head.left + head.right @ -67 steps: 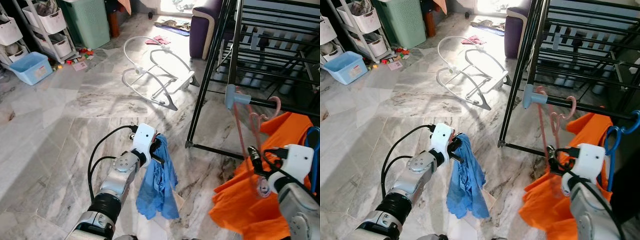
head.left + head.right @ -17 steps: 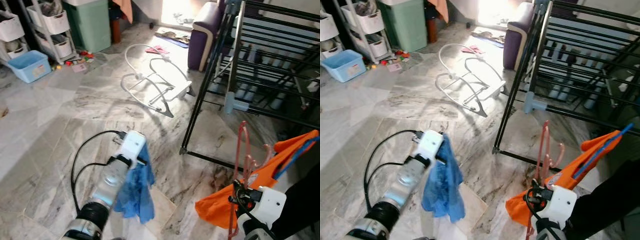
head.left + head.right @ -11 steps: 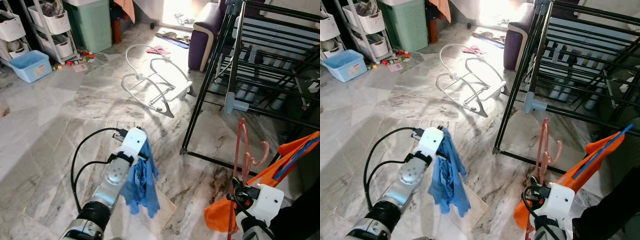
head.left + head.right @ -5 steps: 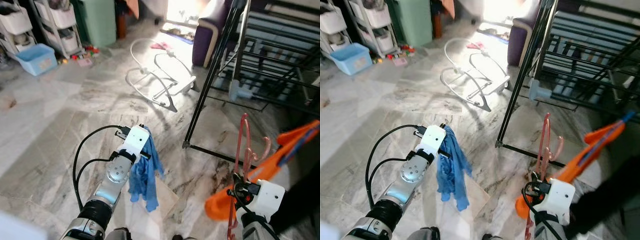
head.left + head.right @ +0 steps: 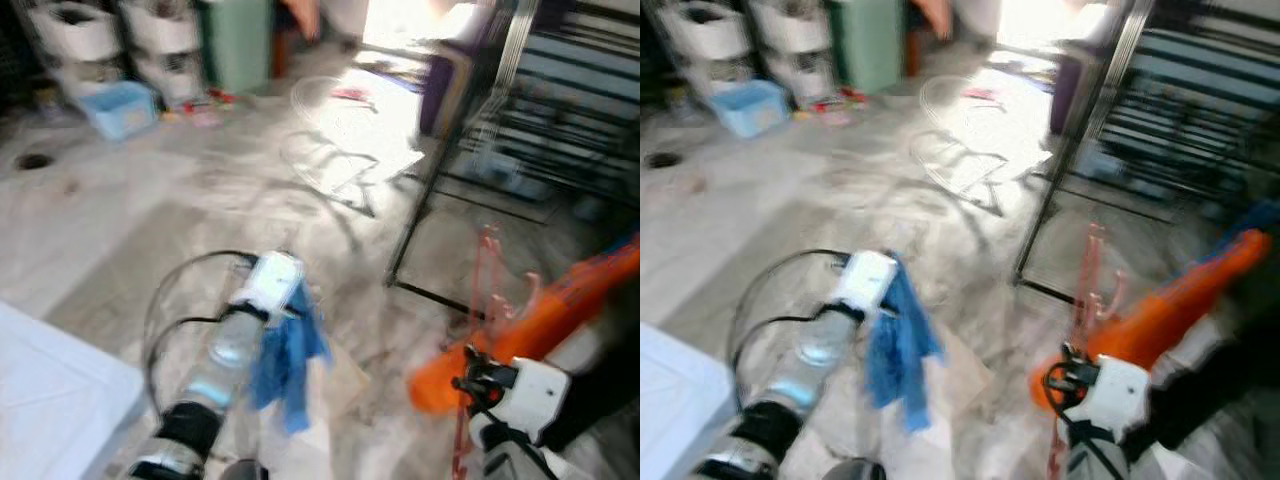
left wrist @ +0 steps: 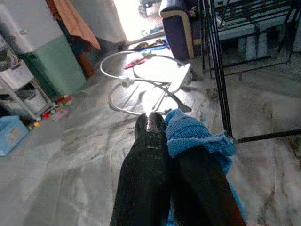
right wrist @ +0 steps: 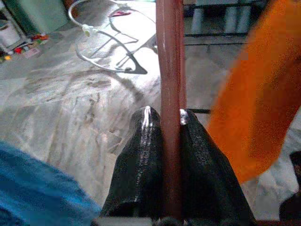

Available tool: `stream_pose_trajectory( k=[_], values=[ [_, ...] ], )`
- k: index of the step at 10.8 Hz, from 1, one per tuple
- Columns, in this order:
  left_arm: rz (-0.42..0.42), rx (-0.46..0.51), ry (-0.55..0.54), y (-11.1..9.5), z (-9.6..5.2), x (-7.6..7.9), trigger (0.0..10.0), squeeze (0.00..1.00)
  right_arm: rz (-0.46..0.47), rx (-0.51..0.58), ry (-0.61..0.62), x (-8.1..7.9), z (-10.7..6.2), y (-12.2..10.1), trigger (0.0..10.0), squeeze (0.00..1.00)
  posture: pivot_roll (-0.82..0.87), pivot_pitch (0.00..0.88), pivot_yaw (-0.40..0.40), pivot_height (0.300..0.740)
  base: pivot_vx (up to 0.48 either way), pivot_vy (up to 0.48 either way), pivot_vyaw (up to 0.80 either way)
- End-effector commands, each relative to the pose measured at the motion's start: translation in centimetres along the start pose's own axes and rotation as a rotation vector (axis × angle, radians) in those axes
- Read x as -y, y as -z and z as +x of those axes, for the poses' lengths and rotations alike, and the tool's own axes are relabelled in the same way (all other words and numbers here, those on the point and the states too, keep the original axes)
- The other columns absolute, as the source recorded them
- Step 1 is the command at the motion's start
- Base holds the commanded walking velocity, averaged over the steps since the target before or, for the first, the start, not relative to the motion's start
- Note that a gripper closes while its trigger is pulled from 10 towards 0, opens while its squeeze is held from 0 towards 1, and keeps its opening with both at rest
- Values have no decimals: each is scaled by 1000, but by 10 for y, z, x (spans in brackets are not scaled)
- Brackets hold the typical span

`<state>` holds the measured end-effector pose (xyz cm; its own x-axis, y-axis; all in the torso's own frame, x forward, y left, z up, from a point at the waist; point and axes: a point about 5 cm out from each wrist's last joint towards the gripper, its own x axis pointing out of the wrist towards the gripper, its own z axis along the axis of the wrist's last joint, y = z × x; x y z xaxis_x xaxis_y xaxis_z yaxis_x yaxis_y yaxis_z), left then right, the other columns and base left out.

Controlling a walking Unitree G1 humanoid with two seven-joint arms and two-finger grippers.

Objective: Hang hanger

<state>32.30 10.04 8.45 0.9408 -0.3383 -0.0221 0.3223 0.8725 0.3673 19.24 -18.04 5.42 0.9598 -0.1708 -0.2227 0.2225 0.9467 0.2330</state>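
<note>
The head views are blurred. My right gripper [image 5: 474, 384] is low on the right, shut on a pink hanger [image 5: 489, 285] that stands upright; in the right wrist view the hanger's bar [image 7: 170, 70] is pinched between both fingers. An orange garment [image 5: 545, 318] hangs just right of it. My left gripper [image 5: 297, 297] is held out over the floor, shut on a blue cloth [image 5: 285, 362] that droops below it; the left wrist view has that cloth [image 6: 193, 134] bunched against the fingertips. The black drying rack [image 5: 530, 120] stands at the far right.
A white wire bouncer frame [image 5: 340, 140] lies on the marble floor ahead. A green hamper [image 5: 240, 40], storage shelves and a blue bin [image 5: 115, 105] line the far left. A purple sofa [image 5: 445, 80] sits beside the rack. A white surface [image 5: 50, 400] fills the near left corner.
The camera has swung and blurred, and a white surface has come into the near left corner. Both grippers keep their holds, and the hanger still stands upright.
</note>
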Motion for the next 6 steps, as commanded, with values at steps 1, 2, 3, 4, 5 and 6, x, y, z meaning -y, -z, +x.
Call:
stream_pose_trajectory(
  k=[1, 2, 3, 4, 5, 6],
  values=[
    [-7, 24, 28, -7, 3, 7, 10000, 0, 5, 10, 24, 4, 0, -2, 10000, 0, 78, 94, -58, 740, -285, 0, 0],
    [-3, 18, 34, -6, 3, 8, 10000, 0, 4, 9, 25, 4, 0, -2, 10000, 0, 79, 93, -60, 740, -289, 0, 0],
    [-3, 13, 34, -6, 3, 8, 10000, 0, 4, 7, 24, 4, 0, -1, 10000, 0, 79, 93, -60, 740, -289, 0, 0],
    [-3, 9, 34, -5, 3, 8, 10000, 0, 1, 4, 23, 4, 1, -1, 10000, 0, 81, 89, -61, 740, -285, 0, 0],
    [-3, 8, 35, -5, 3, 8, 10000, 0, 0, 5, 23, 4, 2, -1, 10000, 0, 81, 89, -61, 740, -277, 0, 0],
    [-3, 5, 36, -5, 3, 9, 10000, 0, 0, 7, 22, 4, 3, -2, 10000, 0, 81, 87, -62, 740, -277, 0, 0]
  ],
)
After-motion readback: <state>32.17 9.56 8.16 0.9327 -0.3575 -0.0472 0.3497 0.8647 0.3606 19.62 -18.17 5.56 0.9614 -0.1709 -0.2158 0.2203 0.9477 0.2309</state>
